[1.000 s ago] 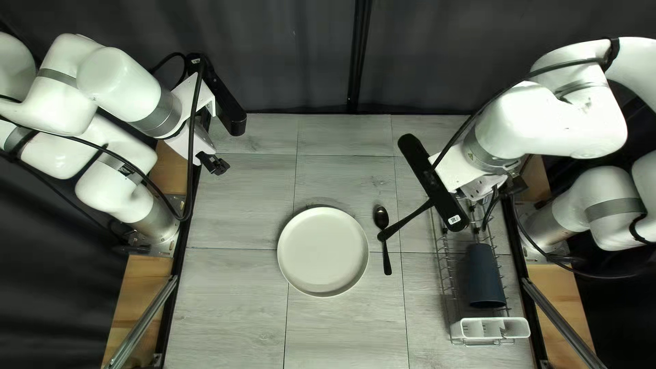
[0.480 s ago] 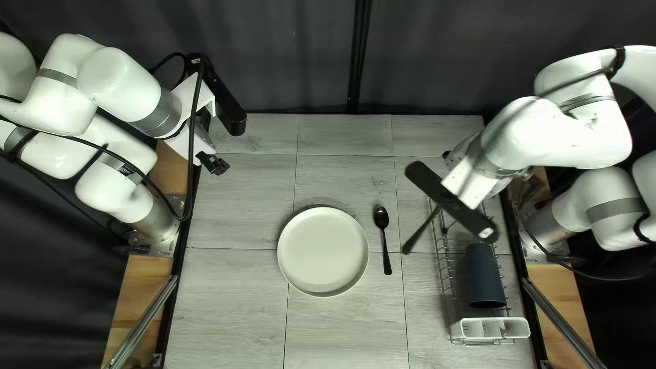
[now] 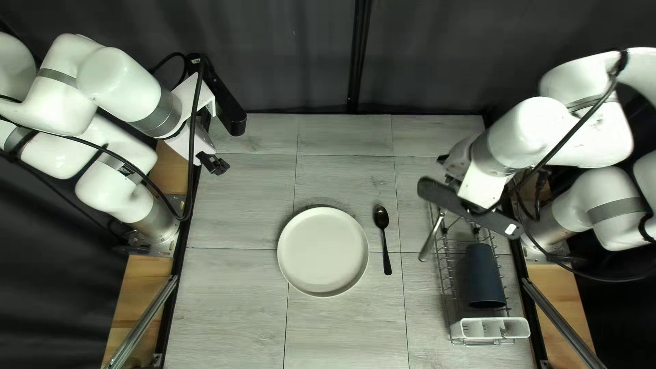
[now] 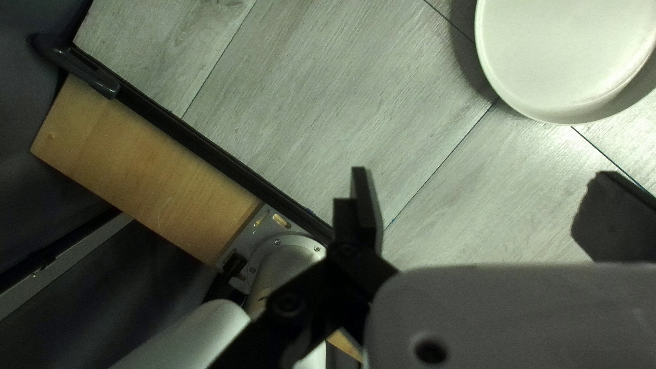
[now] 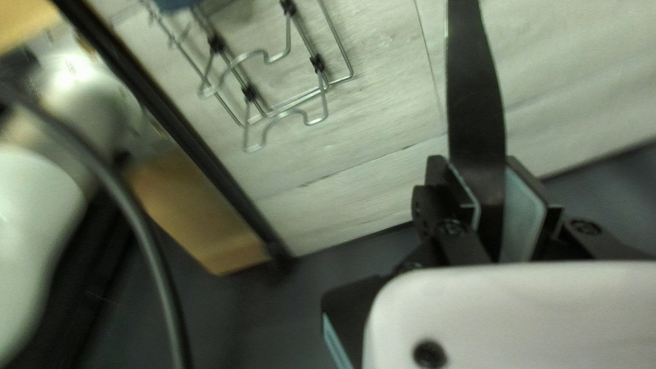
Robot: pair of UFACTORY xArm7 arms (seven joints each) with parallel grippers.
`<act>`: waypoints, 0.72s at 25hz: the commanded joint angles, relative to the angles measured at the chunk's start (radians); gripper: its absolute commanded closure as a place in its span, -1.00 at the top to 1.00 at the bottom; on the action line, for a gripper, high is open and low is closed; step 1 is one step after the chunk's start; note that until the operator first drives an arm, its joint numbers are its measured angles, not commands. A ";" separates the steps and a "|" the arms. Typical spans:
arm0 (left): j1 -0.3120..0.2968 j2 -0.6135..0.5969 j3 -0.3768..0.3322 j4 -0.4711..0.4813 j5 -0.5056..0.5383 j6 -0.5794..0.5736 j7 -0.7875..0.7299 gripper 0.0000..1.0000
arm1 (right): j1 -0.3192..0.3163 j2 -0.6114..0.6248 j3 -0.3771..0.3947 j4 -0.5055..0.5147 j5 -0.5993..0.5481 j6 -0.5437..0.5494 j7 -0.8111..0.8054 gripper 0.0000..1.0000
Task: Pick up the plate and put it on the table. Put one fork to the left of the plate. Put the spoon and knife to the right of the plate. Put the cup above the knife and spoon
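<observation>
1. Top left view: knife (image 3: 431, 236) has swung off the spoon (image 3: 381, 217), back toward the rack (image 3: 447, 273), with the right arm (image 3: 526, 133). Left arm (image 3: 113, 78) hasn't moved. Plate (image 3: 322, 251) is down, spoon to its right. Cup (image 3: 486, 277) still racked. No fork visible. Reads as a reorient or retry; knife placement remains open, so does the cup.

2. Left wrist view: left gripper (image 4: 486, 171) looks spread wide, nothing in it, plate well apart. Free for the fork, I'd guess.

3. Right wrist view: right gripper (image 5: 480, 164) is clamped on the knife, blade pointing ahead. Next: lay it right of the spoon. Risk: blade tip snagging rack wires or nudging the spoon.
</observation>
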 commanded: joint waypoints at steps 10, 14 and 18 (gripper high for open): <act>0.000 0.000 0.000 0.000 0.000 0.000 0.000 1.00 | 0.018 0.057 -0.085 -0.186 0.014 -0.326 -0.209 -1.00; 0.000 0.000 0.000 0.000 0.000 0.000 0.000 1.00 | 0.023 0.101 -0.113 -0.236 0.025 -0.420 -0.291 -1.00; 0.000 0.000 0.000 0.000 0.000 0.000 0.000 1.00 | 0.010 0.163 -0.153 -0.278 0.041 -0.536 -0.352 -1.00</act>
